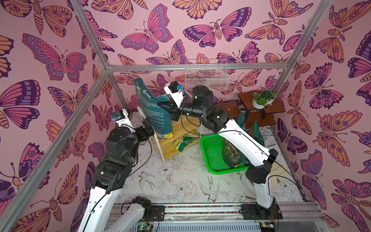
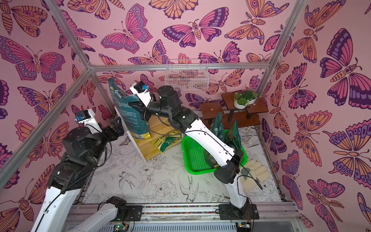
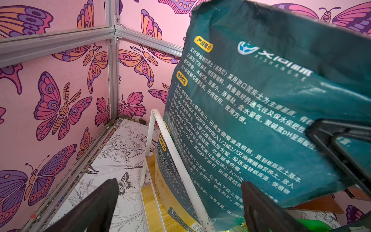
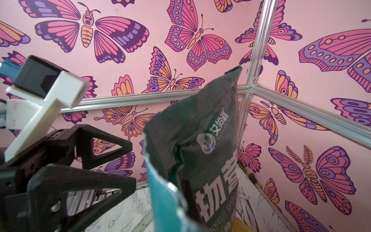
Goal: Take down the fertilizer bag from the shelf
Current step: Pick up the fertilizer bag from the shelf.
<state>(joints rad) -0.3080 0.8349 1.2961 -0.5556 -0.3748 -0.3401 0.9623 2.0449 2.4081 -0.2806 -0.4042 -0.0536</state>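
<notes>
Left hand (image 1: 148, 128) is hovering wide open beside the fertilizer bag (image 1: 154, 108); right hand (image 1: 167, 107) is pinching its side edge. You are only completing the grasp: the bag is standing on the shelf (image 1: 166, 149), lift-off remaining.

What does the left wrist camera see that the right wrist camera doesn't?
Only the left wrist view shows the small print on the fertilizer bag and a bit of green basket. Only the right wrist view shows the bag's big letters and the left arm's camera. Both show the bag, the butterfly walls and the open left gripper.
</notes>
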